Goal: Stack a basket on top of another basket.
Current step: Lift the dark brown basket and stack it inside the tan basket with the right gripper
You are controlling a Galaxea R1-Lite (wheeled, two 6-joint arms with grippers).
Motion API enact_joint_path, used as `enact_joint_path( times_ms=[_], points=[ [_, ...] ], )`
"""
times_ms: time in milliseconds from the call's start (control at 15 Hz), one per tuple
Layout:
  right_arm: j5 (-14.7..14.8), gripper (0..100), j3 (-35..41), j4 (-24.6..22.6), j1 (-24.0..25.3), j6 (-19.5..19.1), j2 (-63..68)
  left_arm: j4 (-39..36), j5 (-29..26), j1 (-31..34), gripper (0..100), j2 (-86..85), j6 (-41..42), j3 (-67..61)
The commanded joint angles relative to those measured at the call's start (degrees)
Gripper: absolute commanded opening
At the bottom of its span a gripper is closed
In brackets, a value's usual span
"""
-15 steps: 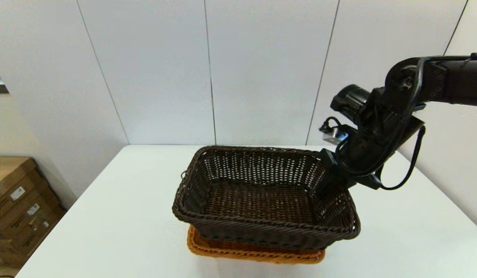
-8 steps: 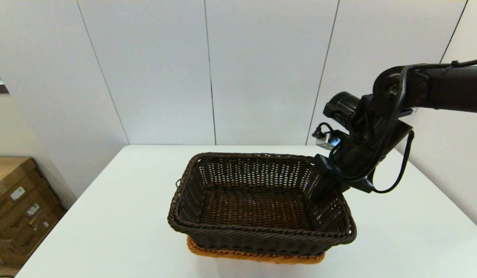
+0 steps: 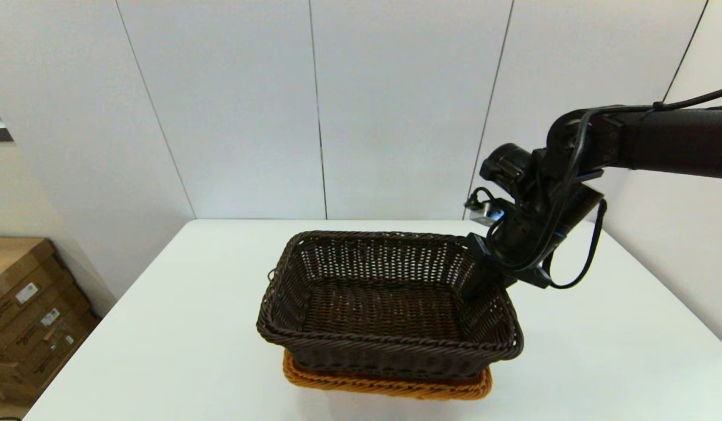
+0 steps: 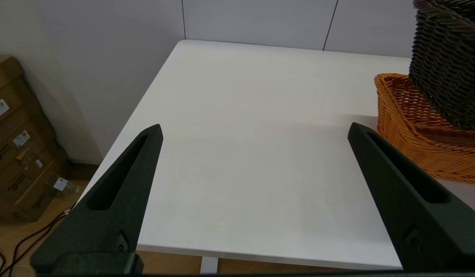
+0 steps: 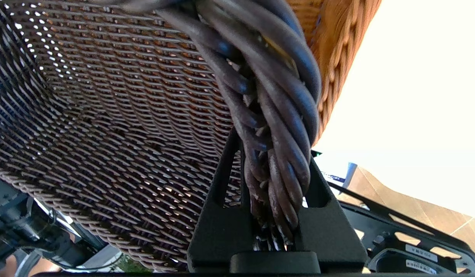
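the right gripper (image 3: pixel 480 280) is clamped on the braided rim (image 5: pixel 275 115) of the dark brown wicker basket (image 3: pixel 390 304), at the far right corner; in the right wrist view its two black fingers (image 5: pixel 218 192) pinch the thick twisted strands from either side, one finger inside the wall and one outside. from that grip the dark brown basket stretches away toward the robot's left and back toward its body, and it hangs a little tilted, the gripped corner higher than the near edge. directly under it sits the orange-tan wicker basket (image 3: pixel 384 383), only its near rim and a strip of wall peeping out below the dark one; the dark basket's bottom is held just over the orange one's mouth. the orange one stands on the white table (image 3: pixel 162 327), with the right arm (image 3: pixel 659 143) reaching in from the robot's right side above the table. the left gripper (image 4: pixel 252 130) is held low off the table's near left edge, fingers spread wide with nothing between them, well apart from the baskets. cardboard boxes (image 3: pixel 27 310) stand on the floor beyond the table's left side.
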State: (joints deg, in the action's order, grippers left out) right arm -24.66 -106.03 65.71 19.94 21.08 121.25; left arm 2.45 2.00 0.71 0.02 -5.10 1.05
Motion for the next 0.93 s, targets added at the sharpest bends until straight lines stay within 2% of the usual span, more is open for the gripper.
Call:
enact_joint_path(
  times_ms=[67,933],
  points=[
    [-0.04,0,-1.19,0.12,0.18,-1.13,2.41,0.01,0.02,0.00,100,-0.11,-0.09,0.01],
    [0.23,0,-3.57,0.12,-0.34,-2.01,6.02,0.01,0.02,0.00,100,-0.11,0.00,0.01]
  ],
)
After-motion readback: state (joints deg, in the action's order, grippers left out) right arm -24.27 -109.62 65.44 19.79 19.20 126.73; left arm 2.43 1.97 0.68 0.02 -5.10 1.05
